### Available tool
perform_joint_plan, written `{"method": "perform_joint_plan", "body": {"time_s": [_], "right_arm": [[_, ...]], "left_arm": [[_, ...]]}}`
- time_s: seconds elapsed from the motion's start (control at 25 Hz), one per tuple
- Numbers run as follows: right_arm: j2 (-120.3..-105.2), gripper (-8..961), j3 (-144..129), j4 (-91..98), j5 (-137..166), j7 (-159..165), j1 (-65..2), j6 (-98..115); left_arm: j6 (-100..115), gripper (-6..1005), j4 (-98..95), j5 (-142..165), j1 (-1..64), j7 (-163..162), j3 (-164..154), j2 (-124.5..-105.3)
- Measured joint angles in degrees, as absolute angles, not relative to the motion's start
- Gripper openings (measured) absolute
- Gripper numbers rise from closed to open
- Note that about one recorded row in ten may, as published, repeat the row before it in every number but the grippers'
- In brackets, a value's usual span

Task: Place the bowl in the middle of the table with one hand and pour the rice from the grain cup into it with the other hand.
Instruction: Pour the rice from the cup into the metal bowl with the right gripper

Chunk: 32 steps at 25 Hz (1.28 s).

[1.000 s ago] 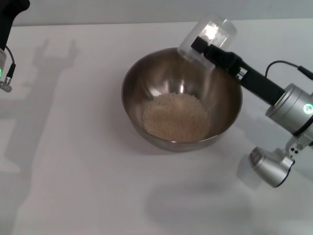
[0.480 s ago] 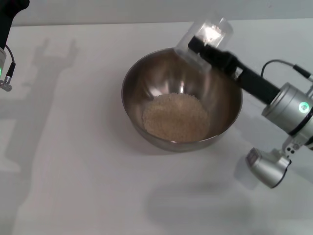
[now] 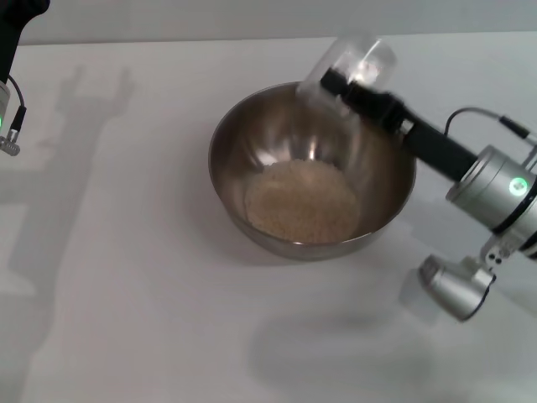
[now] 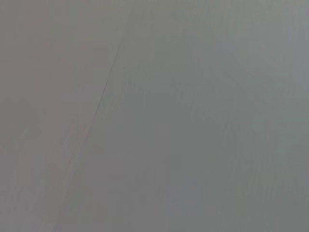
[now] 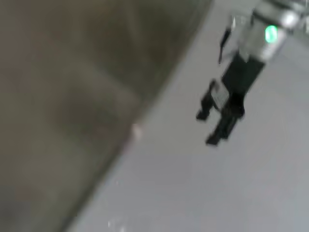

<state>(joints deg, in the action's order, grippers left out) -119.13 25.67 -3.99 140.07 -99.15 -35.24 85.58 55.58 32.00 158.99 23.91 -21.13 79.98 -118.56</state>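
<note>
The steel bowl point(image 3: 220, 134) stands near the middle of the white table point(image 3: 151, 294), holding a heap of rice point(image 3: 302, 200). My right gripper point(image 3: 336, 84) is shut on the clear grain cup point(image 3: 359, 55), which is tipped mouth-down over the bowl's far right rim. No rice shows inside the cup. The right wrist view shows the bowl's wall point(image 5: 72, 96) up close and, farther off, my left gripper point(image 5: 219, 123) open and holding nothing. In the head view the left arm point(image 3: 8, 92) shows, raised at the far left edge.
The left arm's shadow point(image 3: 92, 109) falls across the table left of the bowl. The right arm's silver wrist point(image 3: 495, 189) and elbow joint point(image 3: 453, 285) hang over the table's right side. The left wrist view holds only a plain grey surface.
The right arm has shifted slightly left and forward, carrying the tipped cup a little farther over the bowl's rim. The rice heap and the left arm look unchanged.
</note>
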Motion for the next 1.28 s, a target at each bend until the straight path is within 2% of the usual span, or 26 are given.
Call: {"method": "perform_joint_plan", "body": {"time_s": [1.28], "right_arm": [[-119.07,33,26.6,-3.3,141.9,-105.7,-35.1,88.9]], "left_arm": [[56.1,815,33.3,159.2,23.0,-22.6,79.4,-118.52]]}}
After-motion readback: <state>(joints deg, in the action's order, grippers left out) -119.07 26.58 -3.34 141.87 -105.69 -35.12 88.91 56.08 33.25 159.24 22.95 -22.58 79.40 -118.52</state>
